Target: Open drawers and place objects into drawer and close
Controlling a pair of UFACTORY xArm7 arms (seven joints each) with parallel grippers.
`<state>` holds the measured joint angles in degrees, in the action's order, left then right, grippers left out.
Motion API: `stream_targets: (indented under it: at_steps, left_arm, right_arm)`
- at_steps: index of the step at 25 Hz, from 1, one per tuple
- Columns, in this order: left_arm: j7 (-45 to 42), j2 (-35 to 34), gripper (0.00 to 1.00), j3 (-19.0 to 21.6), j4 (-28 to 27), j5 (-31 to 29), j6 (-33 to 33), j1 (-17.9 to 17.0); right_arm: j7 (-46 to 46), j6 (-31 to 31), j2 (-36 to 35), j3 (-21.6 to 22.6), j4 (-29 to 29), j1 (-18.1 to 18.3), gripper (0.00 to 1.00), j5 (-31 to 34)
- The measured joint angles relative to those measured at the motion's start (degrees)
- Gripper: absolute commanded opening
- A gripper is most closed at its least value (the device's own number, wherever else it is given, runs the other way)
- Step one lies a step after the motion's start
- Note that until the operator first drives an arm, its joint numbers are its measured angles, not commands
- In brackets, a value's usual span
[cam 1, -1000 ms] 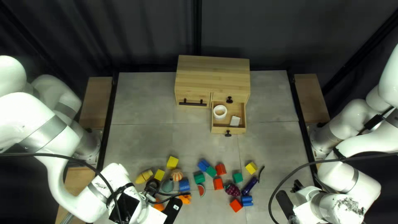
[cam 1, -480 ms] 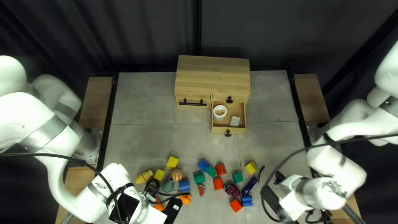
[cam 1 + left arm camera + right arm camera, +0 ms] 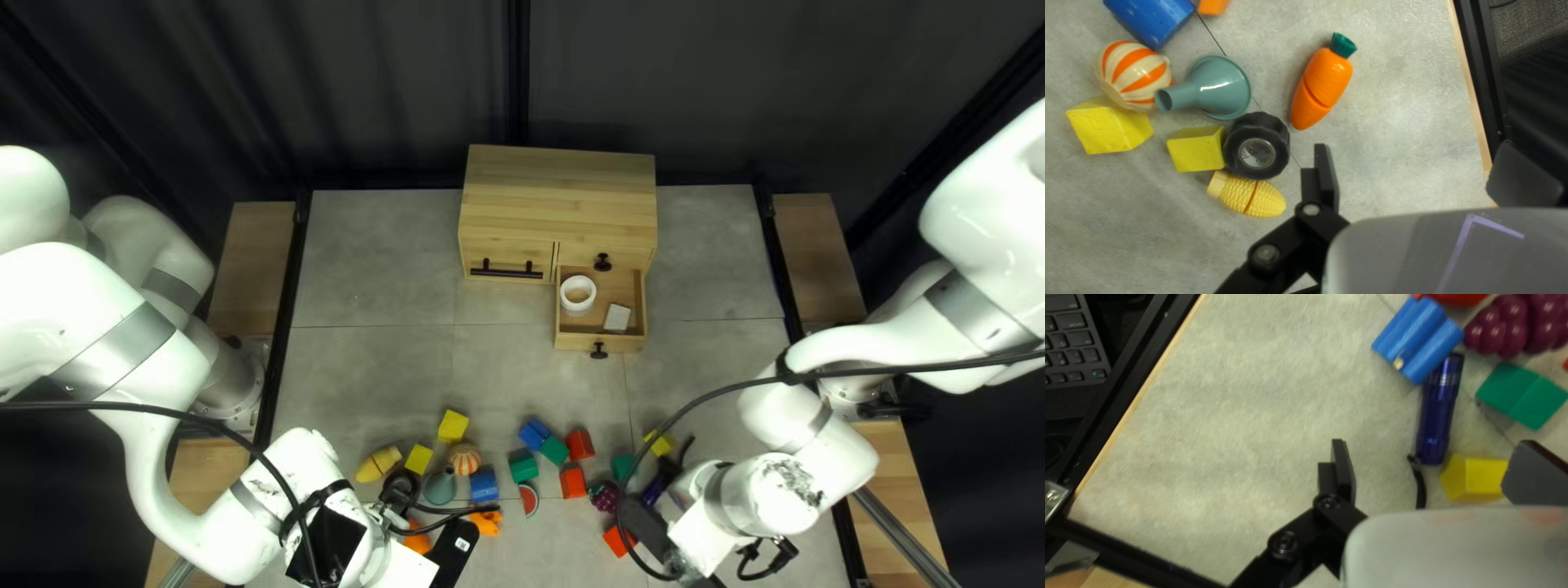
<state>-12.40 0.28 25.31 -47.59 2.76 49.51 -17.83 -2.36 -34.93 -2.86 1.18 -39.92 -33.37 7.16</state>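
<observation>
Right gripper point(image 3: 1434, 446) and left gripper point(image 3: 1415, 146) are spread; flashlight point(image 3: 1436, 414) lies on the tabletop point(image 3: 1208, 430) ahead of the right one, so its barrel should be straddled squarely, yellow block point(image 3: 1472, 479) kept clear, before it is lifted toward the open drawer point(image 3: 575, 341).

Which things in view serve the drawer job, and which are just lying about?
Drawer job:
wooden cabinet
open drawer
probably the white ring and white block inside

Seemingly lying about, though "objects" could include some:
carrot
corn
funnel
blue flashlight
keyboard
</observation>
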Motion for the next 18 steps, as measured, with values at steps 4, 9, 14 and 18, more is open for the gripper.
stream_targets:
  at_steps: [4, 9, 14, 18]
  left_arm:
    - [0.00, 0.00, 1.00, 0.00, 0.00, 0.00, 0.00, 0.00]
    - [0.00, 0.00, 1.00, 0.00, 0.00, 0.00, 0.00, 0.00]
    - [0.00, 0.00, 1.00, 0.00, 0.00, 0.00, 0.00, 0.00]
    - [0.00, 0.00, 1.00, 0.00, 0.00, 0.00, 0.00, 0.00]
  right_arm:
    - [-1.39, 1.76, -0.75, -0.12, 0.79, 0.36, 1.00, -1.11]
    - [-2.93, 3.29, -2.77, -0.04, 0.87, 0.73, 1.00, -2.89]
    - [-4.02, 4.13, -3.55, -0.08, 1.22, 1.10, 1.00, -3.64]
    - [-4.82, 4.41, -3.94, -0.25, 1.31, 1.41, 1.00, -3.67]
